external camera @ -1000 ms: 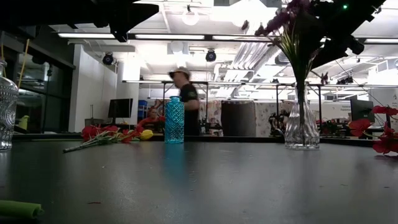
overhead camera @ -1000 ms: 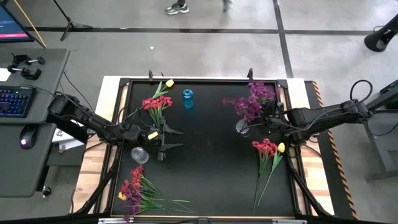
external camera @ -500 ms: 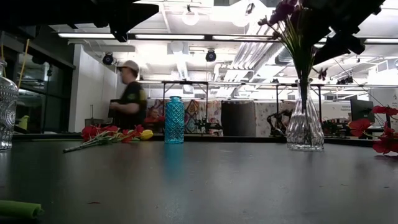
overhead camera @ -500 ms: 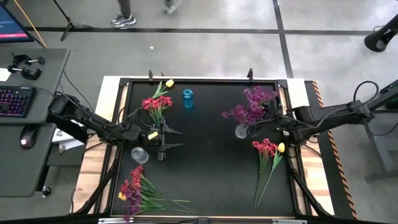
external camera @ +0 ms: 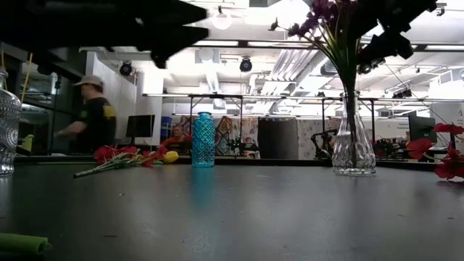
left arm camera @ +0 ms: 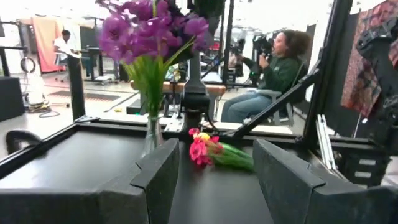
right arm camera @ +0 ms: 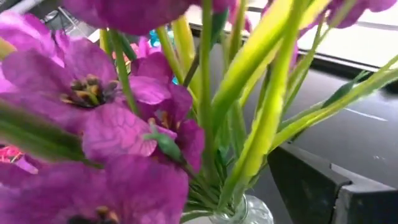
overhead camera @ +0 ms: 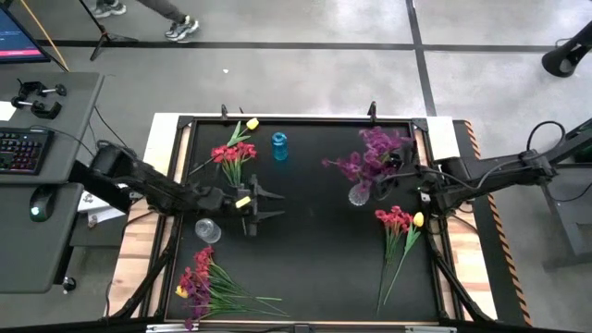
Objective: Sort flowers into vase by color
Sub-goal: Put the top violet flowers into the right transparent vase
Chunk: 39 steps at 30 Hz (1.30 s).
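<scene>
Open left tool (overhead camera: 262, 203) over bare mat (overhead camera: 314, 250) centre.

A black-topped table (overhead camera: 305, 250) with a pale wooden border was seen from above. At its left side a grey desk (overhead camera: 55, 139) was placed, on which a black keyboard (overhead camera: 20, 150) and a black mouse (overhead camera: 38, 207) were laid. The grey floor (overhead camera: 305, 74) behind was crossed by dark taped lines, and the legs of a walking person (overhead camera: 153, 11) were caught at the upper edge. In the room beyond, a person in a cap and dark shirt (external camera: 90, 116) was seen standing, and a seated person in a green top (left arm camera: 273, 78) was visible farther off.
</scene>
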Each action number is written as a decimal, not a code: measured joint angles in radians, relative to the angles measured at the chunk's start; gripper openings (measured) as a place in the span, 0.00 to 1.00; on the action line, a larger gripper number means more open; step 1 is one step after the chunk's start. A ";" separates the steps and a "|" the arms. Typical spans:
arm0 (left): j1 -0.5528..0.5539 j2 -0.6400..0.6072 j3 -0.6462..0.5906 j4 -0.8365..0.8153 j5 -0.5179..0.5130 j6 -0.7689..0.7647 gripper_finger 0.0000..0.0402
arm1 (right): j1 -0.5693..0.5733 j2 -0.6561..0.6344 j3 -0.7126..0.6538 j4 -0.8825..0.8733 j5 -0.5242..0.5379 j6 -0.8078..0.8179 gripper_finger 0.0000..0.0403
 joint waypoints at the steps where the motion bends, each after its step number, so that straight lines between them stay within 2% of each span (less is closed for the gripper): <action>1: 0.004 0.043 0.027 0.012 0.011 0.003 0.48 | 0.000 0.003 0.000 0.007 0.000 -0.007 0.66; 6: 0.037 0.287 0.240 -0.005 0.057 0.012 0.48 | 0.000 0.004 0.000 0.019 0.000 -0.012 0.66; 11: 0.095 0.500 0.507 -0.120 0.086 0.050 0.48 | 0.000 0.007 0.000 0.028 0.009 -0.013 0.66; 16: 0.161 0.685 0.754 -0.176 0.180 -0.005 0.48 | 0.000 0.010 0.000 0.041 0.032 -0.014 0.66; 21: 0.204 0.823 0.932 -0.177 0.236 -0.037 0.48 | 0.000 0.010 0.000 0.041 0.035 -0.013 0.66; 31: 0.250 0.959 1.122 -0.190 0.238 -0.045 0.41 | 0.000 0.010 0.000 0.045 0.036 -0.012 0.66; 39: 0.279 0.962 1.150 -0.273 0.167 -0.040 0.38 | 0.000 0.010 0.000 0.047 0.032 -0.011 0.66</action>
